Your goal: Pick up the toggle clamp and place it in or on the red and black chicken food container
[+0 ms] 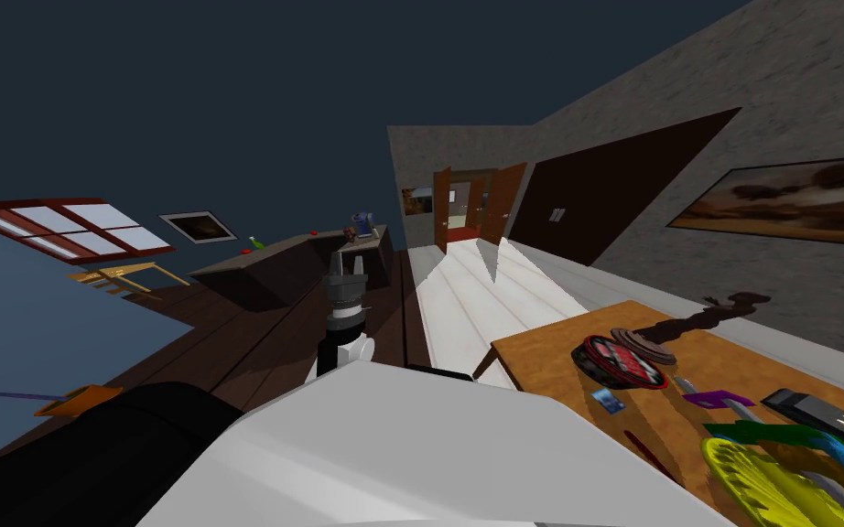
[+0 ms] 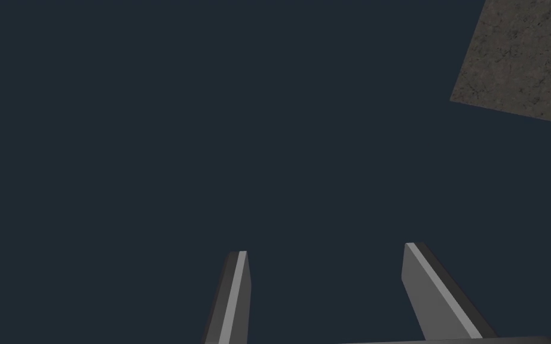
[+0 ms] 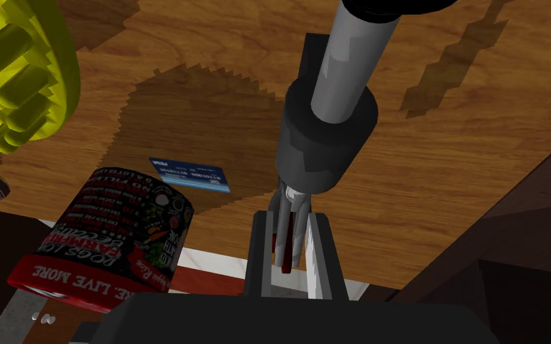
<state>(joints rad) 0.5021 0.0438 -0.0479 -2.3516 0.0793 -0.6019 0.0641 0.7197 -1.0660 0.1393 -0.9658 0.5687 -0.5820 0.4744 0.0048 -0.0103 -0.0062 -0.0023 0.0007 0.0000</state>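
Closest in, the right gripper [image 3: 289, 220] had its two fingers drawn almost together on the toggle clamp [image 3: 327, 140], pinching the thin metal and dark red parts at its near end. The clamp's long axis ran in line with the fingers, straight out from the gripper. Its dark grey collar sat midway and its light grey rod pointed away, leaning slightly aside, over the wooden table [image 3: 459, 149]. Whether the rod touched the wood could not be told.

Beside the gripper, near the table's edge, sat the red and black container [image 3: 113, 239]. A blue card [image 3: 189, 174] lay flat just past it, and a yellow toothed object [image 3: 11, 71] lay farther off.

The head view added a brown disc [image 1: 642, 345] just behind the container, and the left gripper [image 1: 345, 267] raised well apart from the table. That arm's wrist view showed its fingers [image 2: 235, 298] standing wide apart, empty.
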